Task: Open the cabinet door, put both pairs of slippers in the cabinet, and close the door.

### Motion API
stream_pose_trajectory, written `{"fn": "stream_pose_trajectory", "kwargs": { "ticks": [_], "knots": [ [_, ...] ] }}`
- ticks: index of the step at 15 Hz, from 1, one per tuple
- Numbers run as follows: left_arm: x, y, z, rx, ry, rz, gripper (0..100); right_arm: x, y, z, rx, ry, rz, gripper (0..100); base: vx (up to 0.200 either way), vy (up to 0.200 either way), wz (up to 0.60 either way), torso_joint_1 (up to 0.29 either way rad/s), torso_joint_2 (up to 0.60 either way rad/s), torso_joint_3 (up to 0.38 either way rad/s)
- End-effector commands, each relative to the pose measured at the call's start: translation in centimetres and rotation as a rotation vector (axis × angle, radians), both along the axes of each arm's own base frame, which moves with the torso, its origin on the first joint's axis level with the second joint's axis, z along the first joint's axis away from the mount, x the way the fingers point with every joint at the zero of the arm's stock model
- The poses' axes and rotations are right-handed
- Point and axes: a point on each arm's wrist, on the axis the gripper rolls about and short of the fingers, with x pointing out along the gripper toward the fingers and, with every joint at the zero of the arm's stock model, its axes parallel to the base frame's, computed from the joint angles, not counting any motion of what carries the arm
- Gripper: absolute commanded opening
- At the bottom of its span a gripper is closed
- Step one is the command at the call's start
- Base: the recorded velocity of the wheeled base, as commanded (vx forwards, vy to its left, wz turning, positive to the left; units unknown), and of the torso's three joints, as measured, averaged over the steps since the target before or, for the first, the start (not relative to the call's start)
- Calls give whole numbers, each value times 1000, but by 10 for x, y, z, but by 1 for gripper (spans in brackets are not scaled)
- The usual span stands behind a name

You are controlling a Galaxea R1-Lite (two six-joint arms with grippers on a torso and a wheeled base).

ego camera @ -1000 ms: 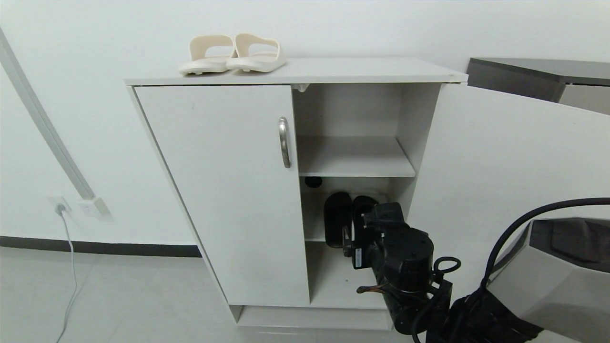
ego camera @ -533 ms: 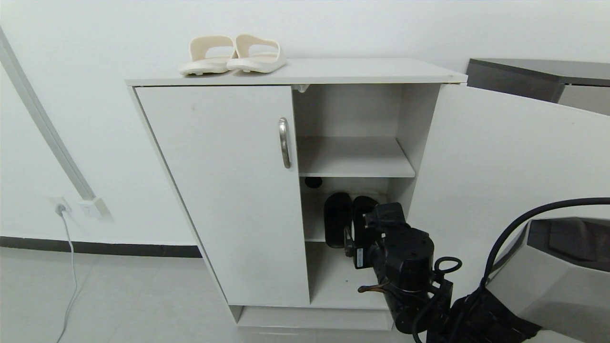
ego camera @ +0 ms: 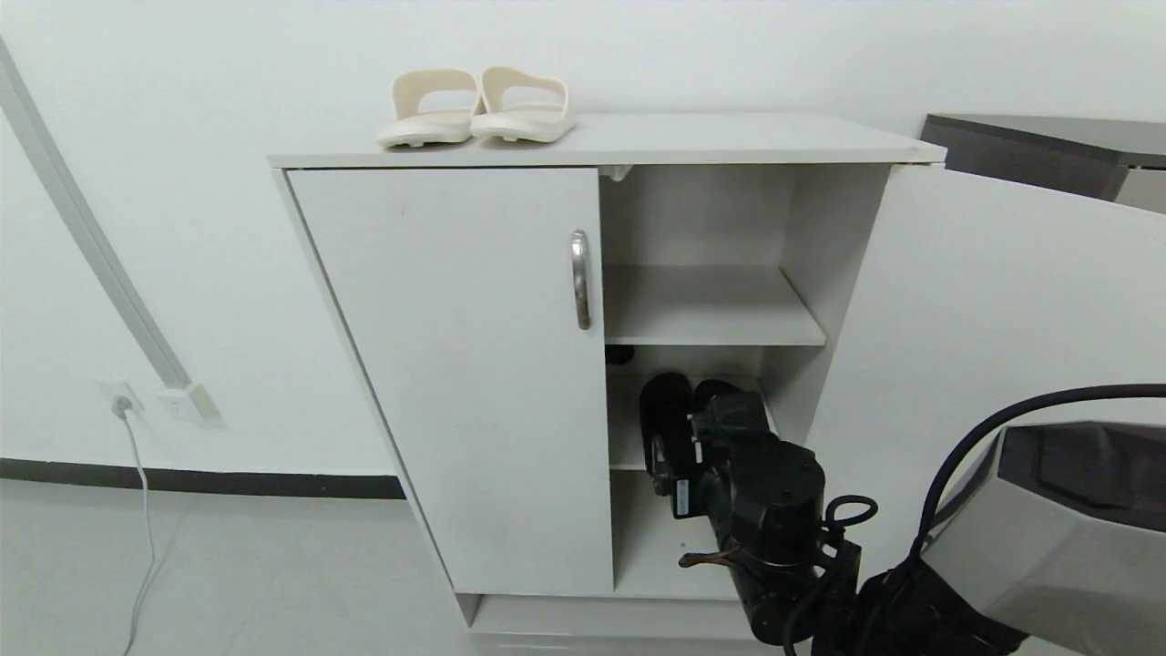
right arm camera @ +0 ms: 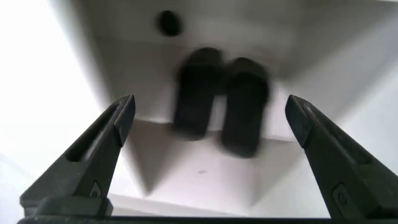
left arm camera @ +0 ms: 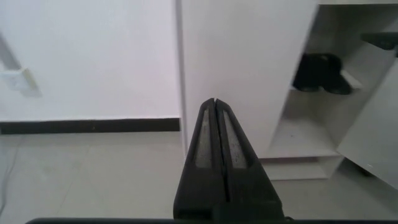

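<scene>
Cabinet (ego camera: pixel 729 138): right door (ego camera: pixel 984 301) swung open, left door (ego camera: pixel 455 364) shut.
Black slippers (ego camera: pixel 663 415) side by side on second shelf down (ego camera: pixel 625 428).
Cream slippers (ego camera: pixel 478 109) on cabinet top.
Right gripper (right arm camera: pixel 210 107): jaws spread wide, empty, just before black slippers.
Left gripper (left arm camera: pixel 214 102): fingers pressed together, empty, outside cabinet.

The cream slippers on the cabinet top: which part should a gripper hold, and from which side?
Probably the two inner strap sides, pinched together from above and the front: the cream slippers lie touching, side by side, and their arched straps stand open toward the front.
</scene>
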Motion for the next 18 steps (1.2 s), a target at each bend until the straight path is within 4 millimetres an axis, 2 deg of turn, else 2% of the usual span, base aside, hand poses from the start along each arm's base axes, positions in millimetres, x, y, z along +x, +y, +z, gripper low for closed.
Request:
{"fn": "stream_pose_trajectory", "kwargs": {
  "ticks": [1, 15, 18],
  "knots": [
    [0, 0, 0, 0, 1, 0, 0, 1, -1, -2, -5, 4, -5, 100, 0, 200, 0, 7, 7, 2],
    [0, 0, 0, 0, 1, 0, 0, 2, -4, -6, -15, 13, -11, 100, 0, 200, 0, 2, 2, 3],
    [0, 0, 0, -2, 1, 0, 0, 2, -4, -5, -15, 13, -11, 100, 0, 0, 0, 0, 0, 0]
  ]
}}
